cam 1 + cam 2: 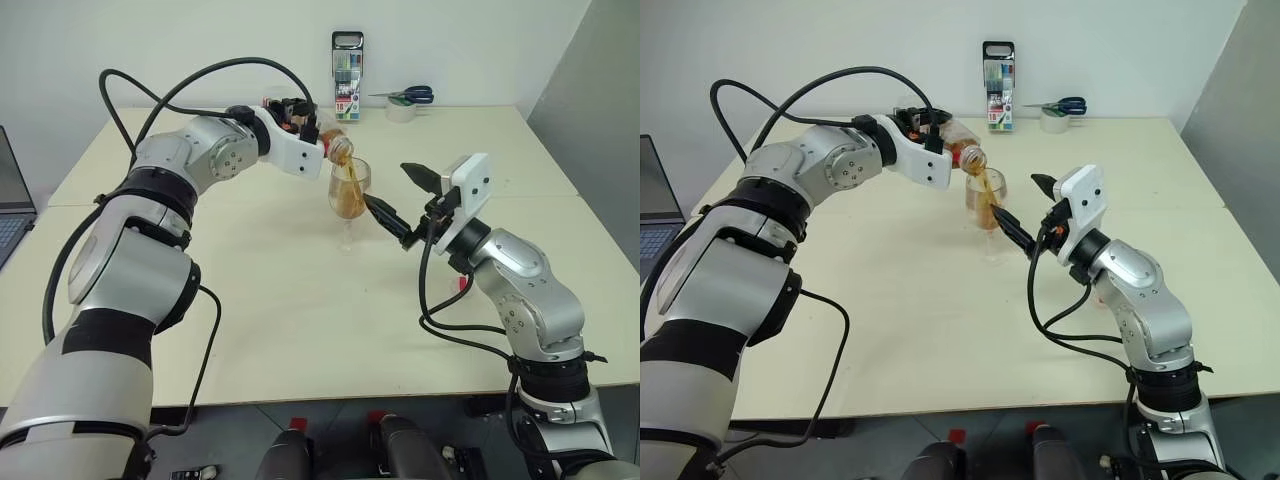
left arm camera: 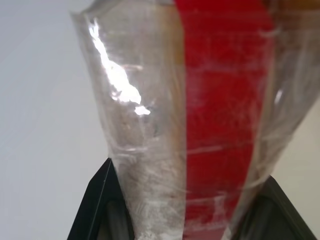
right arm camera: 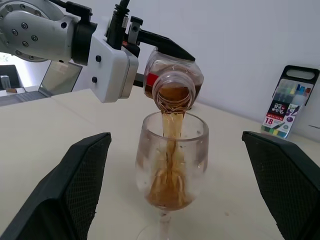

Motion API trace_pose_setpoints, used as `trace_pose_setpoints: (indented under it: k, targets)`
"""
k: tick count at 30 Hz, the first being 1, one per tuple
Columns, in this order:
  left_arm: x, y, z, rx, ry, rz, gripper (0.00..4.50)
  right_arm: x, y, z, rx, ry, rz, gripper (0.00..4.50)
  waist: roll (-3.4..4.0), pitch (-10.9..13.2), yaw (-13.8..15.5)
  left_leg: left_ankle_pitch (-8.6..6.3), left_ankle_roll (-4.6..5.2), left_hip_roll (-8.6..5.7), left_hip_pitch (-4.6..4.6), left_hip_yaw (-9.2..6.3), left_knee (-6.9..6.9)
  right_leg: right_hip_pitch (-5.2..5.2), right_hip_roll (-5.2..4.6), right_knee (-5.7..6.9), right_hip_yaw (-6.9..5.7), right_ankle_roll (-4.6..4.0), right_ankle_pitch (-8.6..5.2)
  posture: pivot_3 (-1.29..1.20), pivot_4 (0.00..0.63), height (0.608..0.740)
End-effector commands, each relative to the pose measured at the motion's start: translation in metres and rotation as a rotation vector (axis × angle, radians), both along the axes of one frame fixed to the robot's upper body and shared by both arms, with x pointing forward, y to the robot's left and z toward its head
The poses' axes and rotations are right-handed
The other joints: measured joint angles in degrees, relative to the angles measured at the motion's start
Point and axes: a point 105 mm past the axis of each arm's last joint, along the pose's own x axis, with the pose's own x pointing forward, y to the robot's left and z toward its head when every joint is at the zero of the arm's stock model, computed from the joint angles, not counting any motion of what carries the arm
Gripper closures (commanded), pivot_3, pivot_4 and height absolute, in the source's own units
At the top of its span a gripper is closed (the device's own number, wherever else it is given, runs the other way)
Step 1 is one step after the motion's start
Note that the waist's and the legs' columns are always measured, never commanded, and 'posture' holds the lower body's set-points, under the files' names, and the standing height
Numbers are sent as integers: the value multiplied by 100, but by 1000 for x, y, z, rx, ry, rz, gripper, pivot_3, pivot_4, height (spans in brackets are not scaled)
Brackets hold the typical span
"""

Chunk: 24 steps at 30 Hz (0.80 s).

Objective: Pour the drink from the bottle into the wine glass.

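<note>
Right wrist view: right gripper [image 3: 175, 185] fingers spread wide apart, nothing gripped, one each side of the wine glass [image 3: 171, 167] w/o touching it. Glass stands upright on cream table [image 1: 250, 300], roughly mid-table, bowl partly filled w/ the drink [image 3: 169, 192], amber-brown. Thin stream of it falls from bottle mouth into the bowl. Bottle [image 3: 172, 82] is tipped over, mouth down just above glass rim, no cap on it. Left gripper [image 1: 930, 128] clenched on the bottle body; left wrist view has black fingers [image 2: 95, 200] pressed on both sides of clear plastic, red label strip between. Beyond the glass, at table's far edge by the wall: marker pack [image 1: 347, 75] standing upright, then tape roll [image 1: 401, 111] w/ blue-handled scissors [image 1: 410, 96] lying on it. Laptop [image 1: 10, 200] edge at far left of table.
</note>
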Motion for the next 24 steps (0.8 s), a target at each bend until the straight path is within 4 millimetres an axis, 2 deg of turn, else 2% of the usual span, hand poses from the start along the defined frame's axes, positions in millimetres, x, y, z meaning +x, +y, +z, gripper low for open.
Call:
trace_pose_setpoints:
  k: [1,24]
  targets:
    - [-2,1,30,-8,-87,4,2755,-9,0,15,26,-62,15,0,0,0,0,0,0,0,0,0,0,0,0,0,0,0,0,0,150,740]
    - [-1,3,34,27,-117,20,2755,-5,-1,15,31,-58,4,0,0,0,-1,1,-1,-1,0,2,1,0,0,3,1,0,0,0,150,740]
